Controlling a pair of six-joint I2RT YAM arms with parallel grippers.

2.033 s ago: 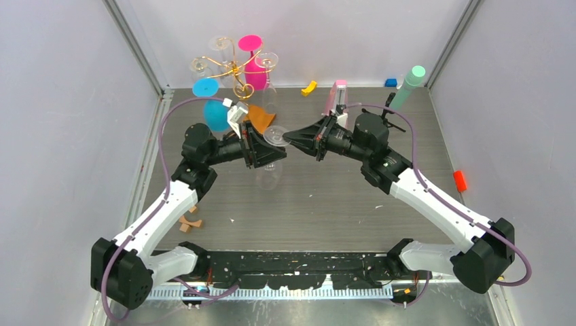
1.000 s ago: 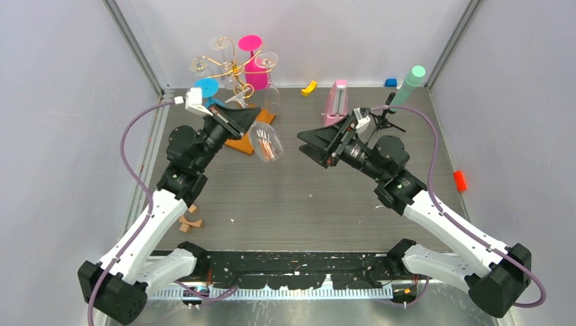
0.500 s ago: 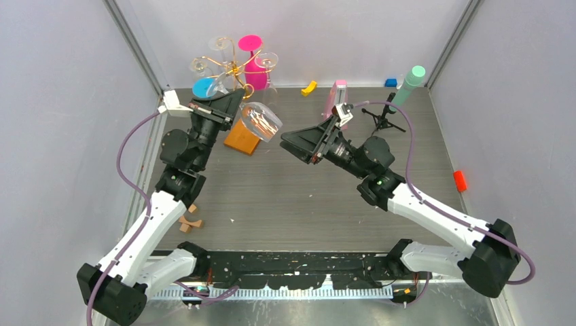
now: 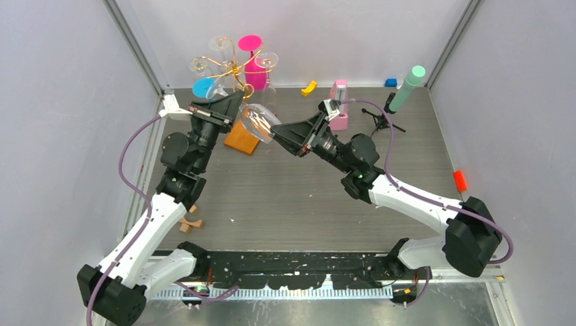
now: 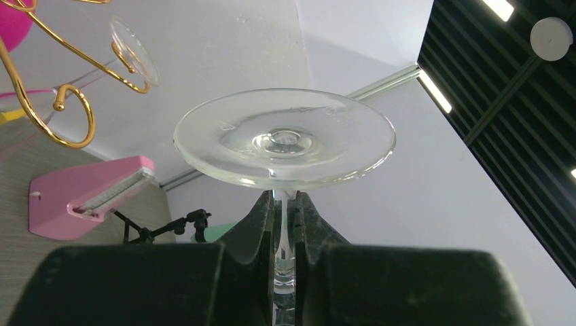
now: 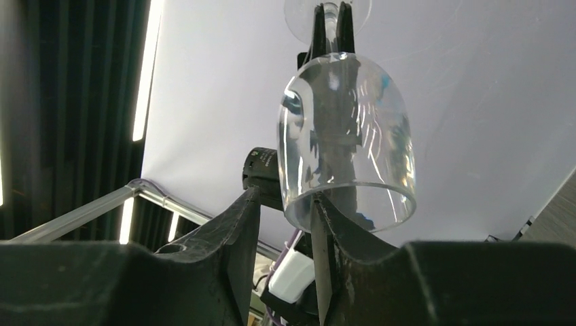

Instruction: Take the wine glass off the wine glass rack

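Note:
My left gripper (image 4: 239,105) (image 5: 285,197) is shut on the stem of a clear wine glass (image 4: 261,124) (image 5: 285,139) (image 6: 346,136), held in the air off the rack. The bowl's mouth faces my right gripper (image 4: 280,130) (image 6: 282,197). That gripper's jaws are part open and straddle the rim: one finger sits at the bowl's mouth, the other stands outside with a gap. The gold wine glass rack (image 4: 231,68) (image 5: 41,102) stands at the back left on its orange base (image 4: 243,139). It carries clear glasses, a pink one (image 4: 251,43) and a blue one (image 4: 204,87).
A pink block (image 4: 337,102) (image 5: 88,197), a small black tripod (image 4: 380,119) and a mint-capped bottle (image 4: 409,85) stand at the back right. A yellow piece (image 4: 309,87), a blue piece (image 4: 390,82), a red piece (image 4: 460,180) and wooden bits (image 4: 189,221) lie around.
My left gripper carried the glass up and back toward the rack. My right gripper moved left up to the bowl's rim, and its jaws narrowed from wide open.

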